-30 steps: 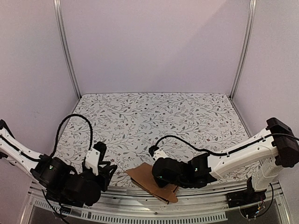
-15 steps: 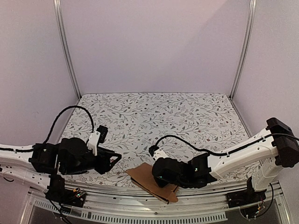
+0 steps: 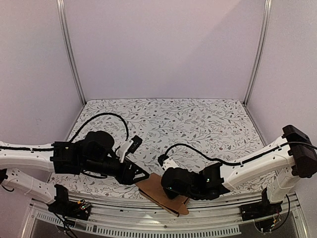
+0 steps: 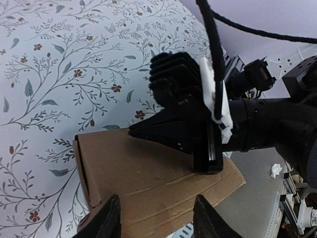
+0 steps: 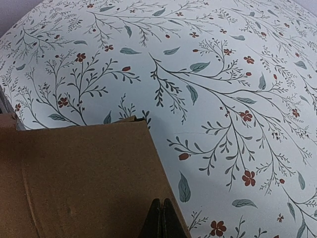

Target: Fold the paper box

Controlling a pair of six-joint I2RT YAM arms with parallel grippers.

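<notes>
At table [image 3: 198, 124] front | paper box [image 3: 148, 187] lying | right claw [image 5: 161, 220] pinched on its edge | left claw [image 4: 156, 218] spread.

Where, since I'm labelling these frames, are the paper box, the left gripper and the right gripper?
paper box [image 4: 148, 173], left wrist view, middle of its top panel.
left gripper [image 4: 156, 197], left wrist view, midway between its fingertips.
right gripper [image 5: 159, 202], right wrist view, midway between its closed fingertips.

Left claw [image 3: 141, 176] swung right from near base, now at paper box [image 3: 154, 193] left edge, fingers apart.
</notes>
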